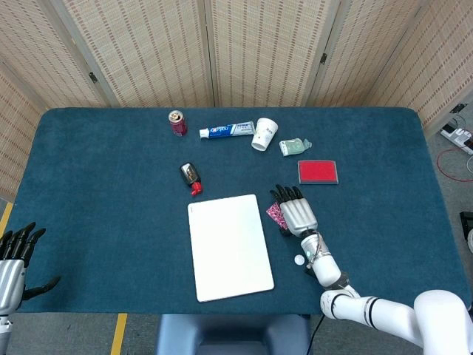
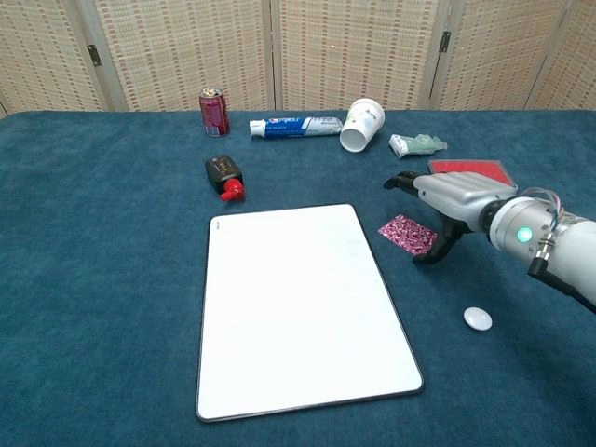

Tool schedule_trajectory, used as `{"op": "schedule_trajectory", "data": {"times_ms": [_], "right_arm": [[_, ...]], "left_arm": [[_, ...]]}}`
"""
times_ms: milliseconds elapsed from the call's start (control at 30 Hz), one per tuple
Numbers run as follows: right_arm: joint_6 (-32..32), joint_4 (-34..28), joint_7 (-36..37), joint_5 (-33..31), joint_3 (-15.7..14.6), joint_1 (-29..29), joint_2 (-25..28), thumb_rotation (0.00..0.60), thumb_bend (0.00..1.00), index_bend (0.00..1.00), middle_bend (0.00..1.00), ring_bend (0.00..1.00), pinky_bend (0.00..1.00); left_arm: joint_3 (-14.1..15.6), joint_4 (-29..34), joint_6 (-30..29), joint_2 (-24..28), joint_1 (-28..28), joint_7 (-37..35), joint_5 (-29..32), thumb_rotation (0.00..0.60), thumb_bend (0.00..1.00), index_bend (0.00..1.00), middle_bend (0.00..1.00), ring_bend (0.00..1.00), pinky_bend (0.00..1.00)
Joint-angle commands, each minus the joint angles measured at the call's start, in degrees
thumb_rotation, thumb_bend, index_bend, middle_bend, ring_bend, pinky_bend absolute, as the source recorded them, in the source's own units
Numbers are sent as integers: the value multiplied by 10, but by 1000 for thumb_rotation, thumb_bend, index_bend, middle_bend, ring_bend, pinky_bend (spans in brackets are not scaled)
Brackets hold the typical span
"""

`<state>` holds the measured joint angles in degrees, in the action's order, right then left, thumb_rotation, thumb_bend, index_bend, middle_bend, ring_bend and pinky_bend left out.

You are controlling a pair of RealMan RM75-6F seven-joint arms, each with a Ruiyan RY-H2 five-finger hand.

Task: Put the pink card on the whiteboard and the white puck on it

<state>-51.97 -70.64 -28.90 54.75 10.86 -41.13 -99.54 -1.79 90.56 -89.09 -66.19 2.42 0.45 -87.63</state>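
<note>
The whiteboard (image 1: 230, 246) (image 2: 303, 307) lies flat near the table's front edge. Just right of its far corner lies the pink patterned card (image 1: 275, 214) (image 2: 406, 233) on the cloth. My right hand (image 1: 297, 212) (image 2: 449, 198) hovers over the card's right end with fingers stretched out and apart; its thumb hangs down and touches the card's right edge. Nothing is held in it. The white puck (image 1: 299, 259) (image 2: 478, 318) rests on the cloth in front of that hand, beside its wrist. My left hand (image 1: 13, 260) waits at the near left corner, fingers apart and empty.
Along the back stand a red can (image 2: 213, 112), a toothpaste tube (image 2: 296, 127), a tipped white cup (image 2: 361, 124), a small green tube (image 2: 416, 144) and a red flat case (image 2: 468, 169). A black-and-red object (image 2: 224, 177) lies beyond the whiteboard's left corner.
</note>
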Motion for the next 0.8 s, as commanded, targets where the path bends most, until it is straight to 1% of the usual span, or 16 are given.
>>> {"op": "schedule_trajectory", "data": {"times_ms": [33,333,433,533,667,800], "right_arm": [[-3,-1,-1,-2,-1,3,6,600,254,0,0,0,0],[-9,12,2,-23,2,14,32,600,253,0,0,0,0],[-12,-2,17,-18,5,18,40,600,253,0,0,0,0],[-17,-27,19,-2,1,18,50,600,253,0,0,0,0],[-17,-47,10,0,0,11,46,600,253,0,0,0,0],[-7,-39,1,-13,1,2,32,600,253,0,0,0,0]], "left_arm": [[-1,0,0,-1,0,-1,0,600,141,136,74,109,0],[0,1,0,-2,1,2,-3,600,142,136,74,109,0],[0,2,-1,-2,0,3,-3,600,141,136,74,109,0],[1,4,0,-2,1,4,-5,600,142,136,74,109,0],[1,5,-3,-2,0,5,-7,600,142,136,74,109,0],[1,3,-3,-1,-1,3,-5,600,142,136,74,109,0]]}}
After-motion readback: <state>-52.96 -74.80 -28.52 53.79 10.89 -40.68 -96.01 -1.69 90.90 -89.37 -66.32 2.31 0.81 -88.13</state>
